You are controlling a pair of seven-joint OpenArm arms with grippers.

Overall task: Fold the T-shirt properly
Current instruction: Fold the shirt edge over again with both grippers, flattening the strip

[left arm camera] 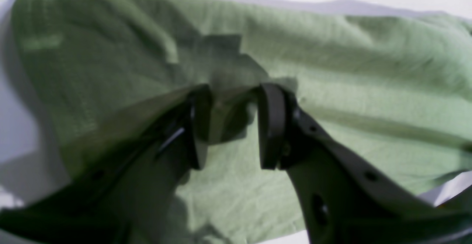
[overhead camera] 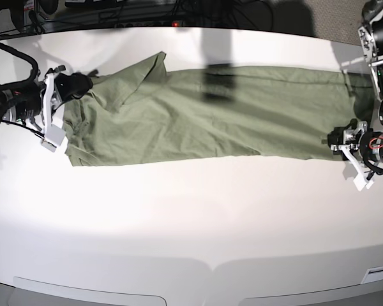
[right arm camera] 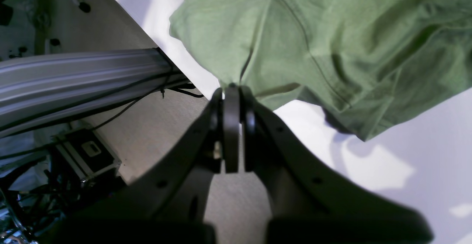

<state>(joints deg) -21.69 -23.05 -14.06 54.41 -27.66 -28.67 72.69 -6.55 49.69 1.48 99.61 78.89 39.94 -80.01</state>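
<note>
The sage-green T-shirt [overhead camera: 210, 121] lies stretched out long across the white table [overhead camera: 179, 223], folded lengthwise and wrinkled. My right gripper [overhead camera: 73, 85] is at the shirt's left end in the base view. In the right wrist view it [right arm camera: 231, 89] is shut on a pinched edge of the cloth [right arm camera: 332, 33] near a seam, over the table's edge. My left gripper [overhead camera: 339, 138] is at the shirt's right end. In the left wrist view it [left arm camera: 234, 103] is open, jaws apart, with a fold of the shirt [left arm camera: 332, 70] lying between them.
Beyond the table's edge on the right arm's side are the floor, an aluminium rail [right arm camera: 73, 74], a black box [right arm camera: 88, 151] and cables. More cables run behind the table's far edge [overhead camera: 147, 13]. The left arm's upper part [overhead camera: 380, 51] stands at the far right.
</note>
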